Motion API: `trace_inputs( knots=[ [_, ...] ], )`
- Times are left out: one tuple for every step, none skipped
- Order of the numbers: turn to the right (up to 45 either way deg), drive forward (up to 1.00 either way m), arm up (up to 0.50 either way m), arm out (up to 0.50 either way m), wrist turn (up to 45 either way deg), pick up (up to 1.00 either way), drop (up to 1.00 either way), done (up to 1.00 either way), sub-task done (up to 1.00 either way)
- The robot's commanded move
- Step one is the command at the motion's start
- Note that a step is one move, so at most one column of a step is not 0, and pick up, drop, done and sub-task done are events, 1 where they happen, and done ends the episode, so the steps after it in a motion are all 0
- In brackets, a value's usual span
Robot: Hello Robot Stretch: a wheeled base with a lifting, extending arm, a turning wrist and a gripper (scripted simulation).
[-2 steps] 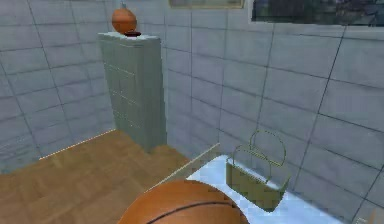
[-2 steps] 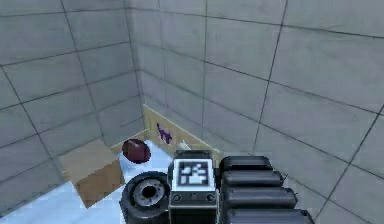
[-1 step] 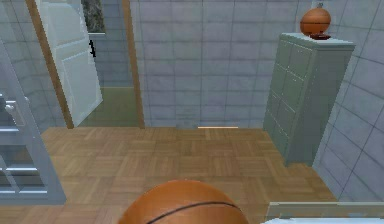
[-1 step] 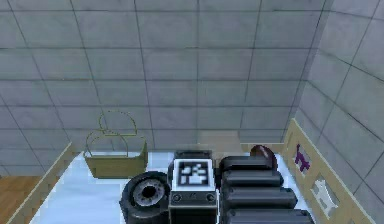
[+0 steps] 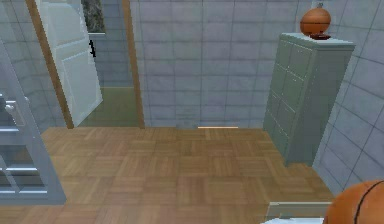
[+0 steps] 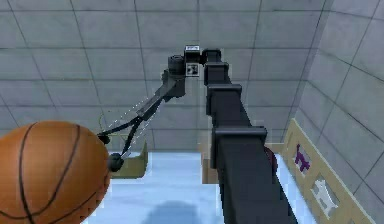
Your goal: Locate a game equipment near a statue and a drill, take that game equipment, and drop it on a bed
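A large orange basketball fills the arm side view's lower left, and its edge shows again at the forward view's bottom right. The dark arm rises from the bottom edge. My gripper reaches down and left from its far end, the fingertips right beside the ball. The ball's underside is cut off, so I cannot tell whether the gripper holds it. A round orange ornament rests on top of a tall grey-green cabinet.
A pale blue flat surface lies under the arm, with a tan panel bearing purple and white shapes to its right. Tiled walls close in. A white door stands ajar at the forward view's left, beyond wood floor.
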Motion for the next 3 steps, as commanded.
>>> trace_inputs(
  knots=[
    [0.0, 0.00, 0.00, 0.00, 45.0, 0.00, 0.00, 0.00, 0.00],
    [0.0, 0.00, 0.00, 0.00, 45.0, 0.00, 0.00, 0.00, 0.00],
    [0.0, 0.00, 0.00, 0.00, 42.0, 0.00, 0.00, 0.00, 0.00]
  ],
)
